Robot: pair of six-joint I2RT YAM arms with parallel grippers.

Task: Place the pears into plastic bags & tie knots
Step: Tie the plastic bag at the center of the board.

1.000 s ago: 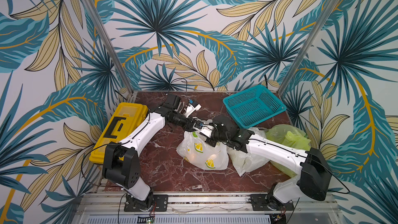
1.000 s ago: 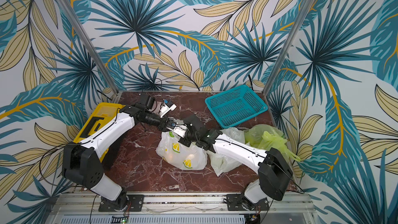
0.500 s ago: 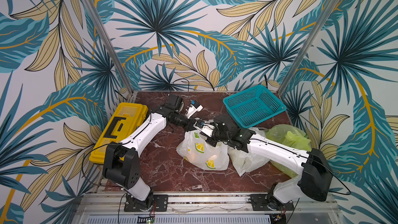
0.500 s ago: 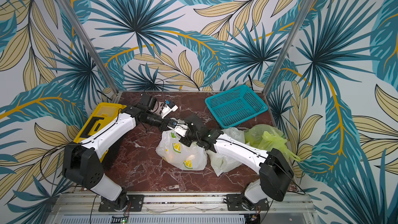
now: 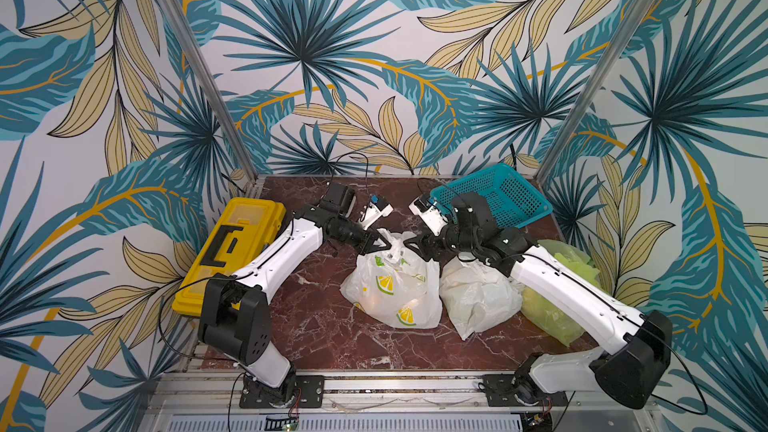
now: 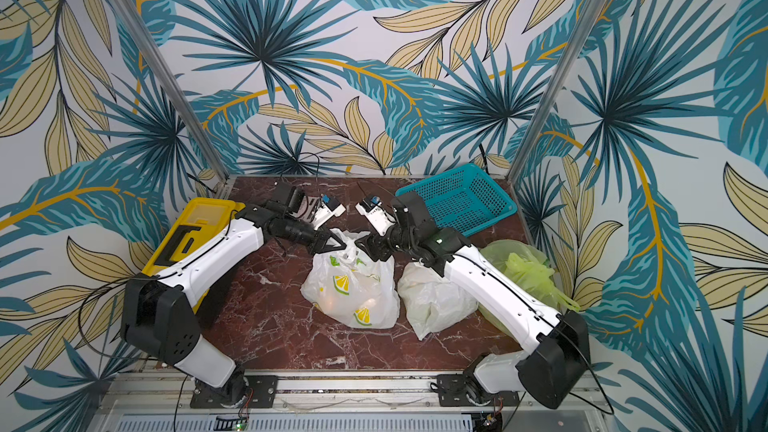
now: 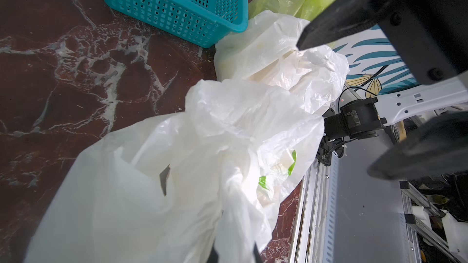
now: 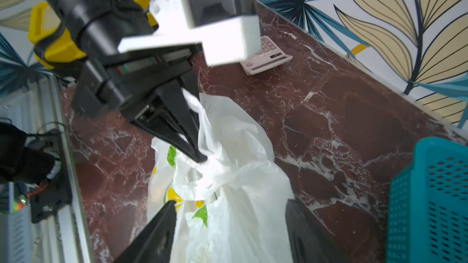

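Left end effector (image 8: 200, 158) pinches lemon bag (image 5: 390, 290) handle (image 8: 206, 135) upright.

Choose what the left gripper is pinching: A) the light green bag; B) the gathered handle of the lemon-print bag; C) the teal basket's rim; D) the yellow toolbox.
B: in the right wrist view the left gripper is shut on the twisted handle of the lemon-print bag.

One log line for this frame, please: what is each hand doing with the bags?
left hand: shut on handle of lemon bag | right hand: open, straddling that bag | white bag, green bag: lying alongside
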